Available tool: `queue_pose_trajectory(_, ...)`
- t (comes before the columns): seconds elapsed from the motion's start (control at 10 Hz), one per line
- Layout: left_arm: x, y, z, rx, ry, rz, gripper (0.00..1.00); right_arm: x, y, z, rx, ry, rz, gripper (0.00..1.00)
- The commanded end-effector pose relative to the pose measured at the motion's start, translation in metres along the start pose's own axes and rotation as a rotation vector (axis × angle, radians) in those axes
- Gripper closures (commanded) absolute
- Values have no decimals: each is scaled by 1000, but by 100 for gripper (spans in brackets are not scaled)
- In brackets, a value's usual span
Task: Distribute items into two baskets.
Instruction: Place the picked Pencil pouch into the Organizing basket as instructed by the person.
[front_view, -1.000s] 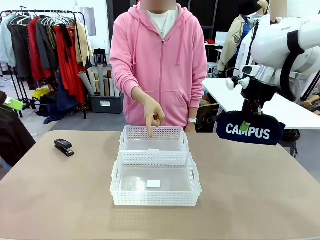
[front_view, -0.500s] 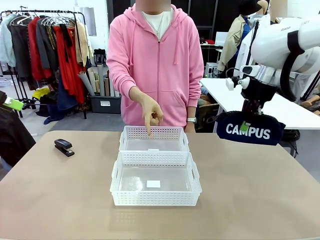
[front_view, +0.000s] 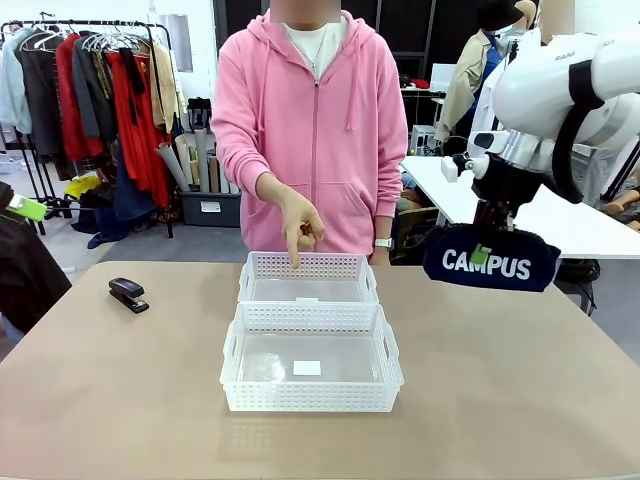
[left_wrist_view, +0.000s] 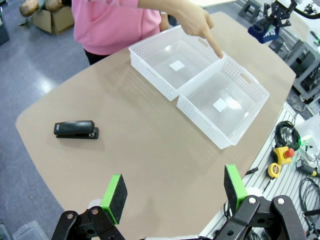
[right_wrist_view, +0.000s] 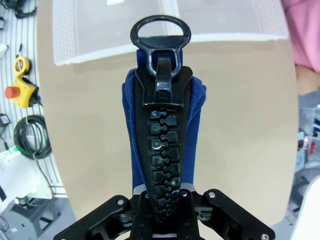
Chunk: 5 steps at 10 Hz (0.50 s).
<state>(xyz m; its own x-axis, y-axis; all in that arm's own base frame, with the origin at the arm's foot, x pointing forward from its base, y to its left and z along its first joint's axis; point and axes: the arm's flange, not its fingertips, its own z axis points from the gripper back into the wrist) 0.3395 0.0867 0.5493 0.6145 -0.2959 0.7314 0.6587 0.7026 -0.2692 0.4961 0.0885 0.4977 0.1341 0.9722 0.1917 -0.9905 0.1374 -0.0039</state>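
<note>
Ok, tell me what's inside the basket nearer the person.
The far basket holds a small white label on its clear floor, nothing else visible. The person's hand, pointing down, covers one corner in the left wrist view.

The right gripper (front_view: 484, 246), closed on the top edge of the navy fabric zip pouch (front_view: 490, 268) with white "CAMPUS" lettering, has shifted a short way toward the robot's left, in the direction of the table's middle. The pouch has travelled with it and now hangs nearer the person's sleeve. The white arm links above have moved left by the same small amount. The person's pointing hand (front_view: 300, 226) has risen slightly and drifted left. Its fingertip now lies over the far wall of the far white lattice-sided plastic basket (front_view: 345, 266).
</note>
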Motion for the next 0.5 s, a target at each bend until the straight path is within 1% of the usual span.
queue_pose_trajectory(0.0,1,1,0,-12,-17,-12,0,16,25,-4,12,5,-10,100)
queue_pose_trajectory(0.4,1,1,0,-12,-17,-12,0,50,56,-27,3,-2,22,100)
